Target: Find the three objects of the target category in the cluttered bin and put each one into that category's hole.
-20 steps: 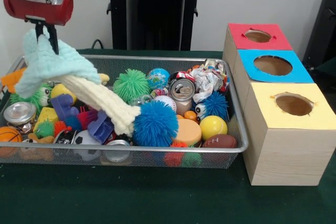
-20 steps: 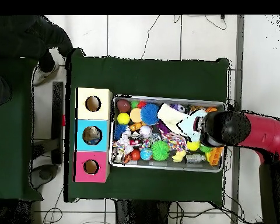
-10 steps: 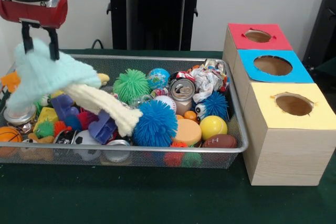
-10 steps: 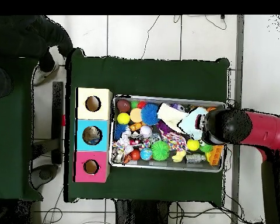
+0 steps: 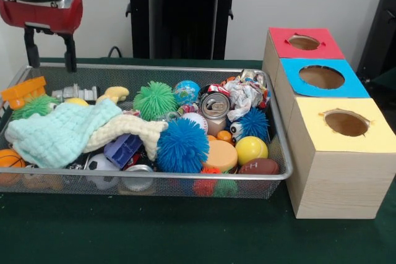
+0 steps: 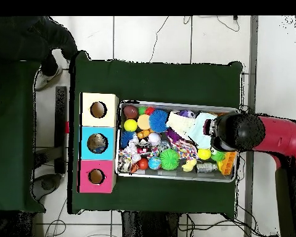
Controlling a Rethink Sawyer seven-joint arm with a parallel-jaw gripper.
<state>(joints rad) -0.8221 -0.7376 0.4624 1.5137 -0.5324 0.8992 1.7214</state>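
The jaws [image 5: 49, 47] hang spread apart and empty over the far left end of the bin [image 5: 185, 70], gripping nothing. Right below them, toward the near rim, a mint cloth [image 5: 59, 132] lies slumped over the toys, with a cream cloth [image 5: 127, 127] tucked against its right edge. Just left of the jaws sits an orange toy [image 5: 23, 91], and under them a grey metal piece [image 5: 75, 92] and a yellow curved bit [image 5: 114, 93]. Off to the right of the jaws the clutter runs on: a green spiky ball [image 5: 154, 99], a blue spiky ball [image 5: 182, 145], a can [image 5: 215, 107], crumpled paper [image 5: 245, 96], a yellow ball [image 5: 250, 149] and a small brown football [image 5: 259, 166]. Right beside the bin's right end stand three boxes on the green table [image 5: 154, 230], each with a round hole: red [image 5: 304, 42], blue [image 5: 322, 77] and yellow [image 5: 346, 123]. From above, the arm's black head [image 6: 237, 132] covers the bin's end, the mint cloth just beside it.
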